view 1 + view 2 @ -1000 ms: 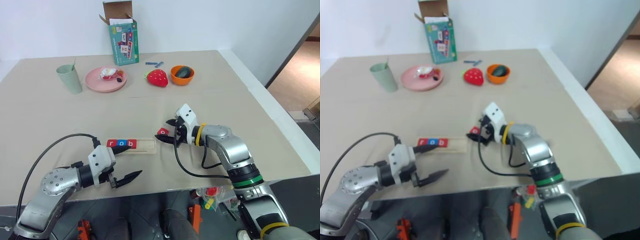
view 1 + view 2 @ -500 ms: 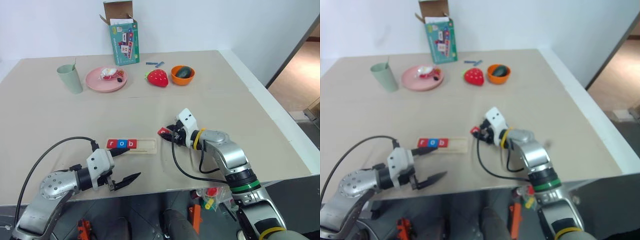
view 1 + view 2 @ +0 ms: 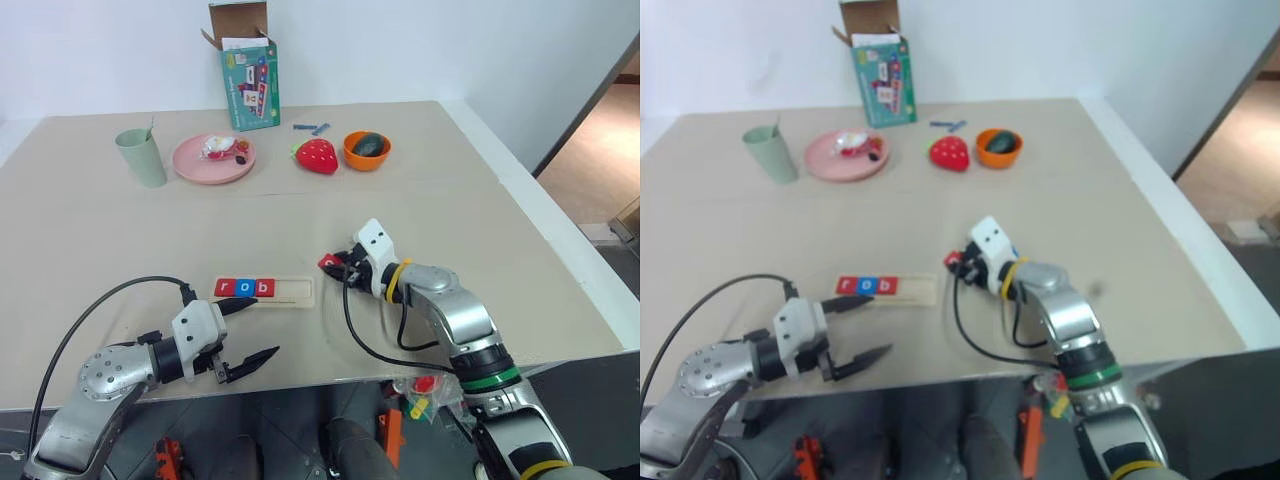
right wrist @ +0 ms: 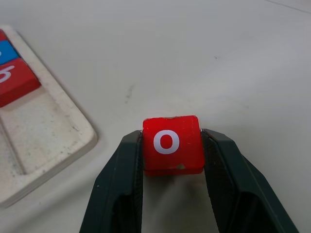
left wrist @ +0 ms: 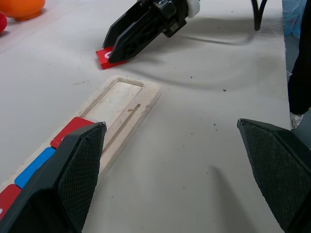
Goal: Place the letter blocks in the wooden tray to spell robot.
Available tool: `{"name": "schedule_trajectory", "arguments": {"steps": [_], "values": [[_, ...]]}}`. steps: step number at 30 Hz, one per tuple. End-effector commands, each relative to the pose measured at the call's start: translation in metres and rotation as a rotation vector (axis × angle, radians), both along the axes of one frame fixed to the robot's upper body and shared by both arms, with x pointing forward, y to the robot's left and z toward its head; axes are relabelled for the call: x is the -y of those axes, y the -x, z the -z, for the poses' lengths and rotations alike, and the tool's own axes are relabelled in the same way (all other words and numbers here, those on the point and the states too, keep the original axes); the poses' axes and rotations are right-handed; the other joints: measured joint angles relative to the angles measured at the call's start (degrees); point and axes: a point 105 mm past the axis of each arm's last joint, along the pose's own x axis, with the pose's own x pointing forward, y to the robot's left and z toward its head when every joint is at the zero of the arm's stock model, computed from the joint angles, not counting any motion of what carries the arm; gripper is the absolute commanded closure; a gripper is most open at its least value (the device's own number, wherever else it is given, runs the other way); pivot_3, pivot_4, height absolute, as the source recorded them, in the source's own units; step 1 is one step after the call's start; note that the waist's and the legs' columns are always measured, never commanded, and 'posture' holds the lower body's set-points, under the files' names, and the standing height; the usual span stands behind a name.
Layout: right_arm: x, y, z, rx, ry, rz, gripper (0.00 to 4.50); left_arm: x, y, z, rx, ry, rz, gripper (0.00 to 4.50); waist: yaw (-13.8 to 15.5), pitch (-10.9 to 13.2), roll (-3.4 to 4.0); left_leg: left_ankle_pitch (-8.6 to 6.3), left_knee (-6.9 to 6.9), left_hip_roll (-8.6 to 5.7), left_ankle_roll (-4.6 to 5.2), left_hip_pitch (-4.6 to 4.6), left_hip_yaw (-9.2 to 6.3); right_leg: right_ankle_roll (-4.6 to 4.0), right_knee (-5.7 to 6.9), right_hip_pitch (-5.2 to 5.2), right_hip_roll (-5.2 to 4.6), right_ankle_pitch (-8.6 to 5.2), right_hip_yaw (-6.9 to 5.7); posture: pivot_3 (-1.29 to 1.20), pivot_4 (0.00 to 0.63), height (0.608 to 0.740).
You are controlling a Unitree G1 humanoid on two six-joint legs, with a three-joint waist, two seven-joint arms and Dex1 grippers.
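The wooden tray (image 3: pixel 290 292) lies near the table's front, with a red r, a blue o and a red b tile (image 3: pixel 244 288) filling its left part. Its right part is bare. Just right of the tray's end, my right gripper (image 4: pixel 172 140) is shut on a red o letter block (image 4: pixel 171 143), low at the table top; the left wrist view also has this block (image 5: pixel 104 56) under those black fingers. My left gripper (image 3: pixel 256 329) hangs open in front of the tray (image 5: pixel 127 102), with nothing between its fingers.
At the back of the table stand a green cup (image 3: pixel 140 157), a pink plate (image 3: pixel 190 165) with small items, a strawberry toy (image 3: pixel 315 155), an orange bowl (image 3: pixel 366 150) and an open cardboard box (image 3: pixel 248 75). The table's front edge runs just below my left gripper.
My right gripper has shut on the red o block, which it stood open around a second ago. The left gripper stays in place.
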Motion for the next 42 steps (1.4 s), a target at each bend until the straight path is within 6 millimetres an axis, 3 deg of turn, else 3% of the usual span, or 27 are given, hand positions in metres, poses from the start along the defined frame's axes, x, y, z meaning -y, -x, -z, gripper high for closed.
{"name": "schedule_trajectory", "arguments": {"steps": [1, 9, 18, 20, 24, 27, 31, 36, 42], "values": [[0.011, 0.017, -0.023, 0.045, -0.045, 0.118, 3.34, -0.003, 0.001, -0.007, 0.027, 0.001, -0.008, 0.00, 0.1, 0.0, 0.00, 0.00, -0.03, 0.00, 0.00, -0.01, 0.00, 0.00, 0.00, -0.01, -0.01, -0.02, 0.00, 0.00, 0.150, 0.740], [0.011, 0.046, -0.018, -0.032, -0.061, 0.248, 3.34, -0.001, -0.007, -0.015, 0.072, 0.038, -0.044, 0.00, 0.0, 0.0, -0.01, 0.00, -0.10, 0.01, -0.01, 0.07, 0.00, -0.03, 0.02, -0.02, 0.03, -0.02, 0.01, 0.00, 0.150, 0.740], [0.001, 0.057, -0.007, -0.115, -0.073, 0.260, 3.34, -0.003, -0.009, -0.015, 0.072, 0.016, -0.034, 0.00, 0.0, 0.0, -0.01, 0.01, -0.11, 0.00, -0.02, 0.05, 0.01, -0.05, 0.00, -0.02, 0.03, -0.04, 0.03, 0.00, 0.150, 0.740], [0.001, 0.056, -0.008, -0.111, -0.073, 0.258, 2.32, -0.003, -0.009, -0.015, 0.072, 0.014, -0.033, 0.00, 0.0, 0.0, -0.01, 0.00, -0.11, 0.01, -0.02, 0.05, -0.01, -0.05, 0.00, -0.02, 0.03, -0.04, 0.01, 0.00, 0.150, 0.740], [0.007, 0.049, -0.028, -0.059, -0.088, 0.242, 0.94, -0.003, -0.010, -0.015, 0.075, 0.010, -0.033, 0.00, 0.0, 0.0, 0.00, 0.01, -0.11, 0.00, -0.02, 0.05, 0.01, -0.06, 0.00, -0.03, 0.02, -0.05, 0.02, 0.00, 0.150, 0.740], [0.011, 0.044, -0.054, 0.007, -0.093, 0.144, 0.02, -0.002, -0.009, -0.015, 0.074, 0.008, -0.032, 0.00, 0.0, 0.0, 0.00, 0.01, -0.11, -0.02, -0.02, 0.05, 0.02, -0.05, 0.00, -0.02, 0.02, -0.04, 0.03, 0.00, 0.150, 0.740], [0.015, 0.041, -0.075, 0.066, -0.017, -0.144, 0.02, 0.002, -0.009, -0.014, 0.082, -0.001, 0.002, 0.00, 0.0, 0.0, -0.01, 0.01, -0.14, -0.04, -0.02, 0.05, 0.02, -0.05, -0.07, 0.01, 0.01, -0.05, 0.00, 0.00, 0.150, 0.740], [0.024, 0.033, -0.050, 0.081, 0.186, -0.523, 0.02, 0.013, -0.009, -0.018, 0.071, 0.025, 0.061, 0.00, -0.1, 0.0, -0.04, -0.04, -0.21, -0.01, 0.07, 0.09, 0.02, -0.05, -0.21, 0.07, 0.05, -0.06, -0.02, 0.00, 0.150, 0.740], [0.026, 0.019, -0.027, 0.125, 0.315, -0.794, 0.02, 0.015, -0.006, -0.022, 0.070, 0.022, 0.083, 0.00, -0.3, 0.1, -0.06, -0.06, -0.21, 0.03, 0.11, 0.11, 0.11, -0.05, -0.20, 0.05, 0.09, -0.04, 0.08, 0.00, 0.150, 0.740]]}}
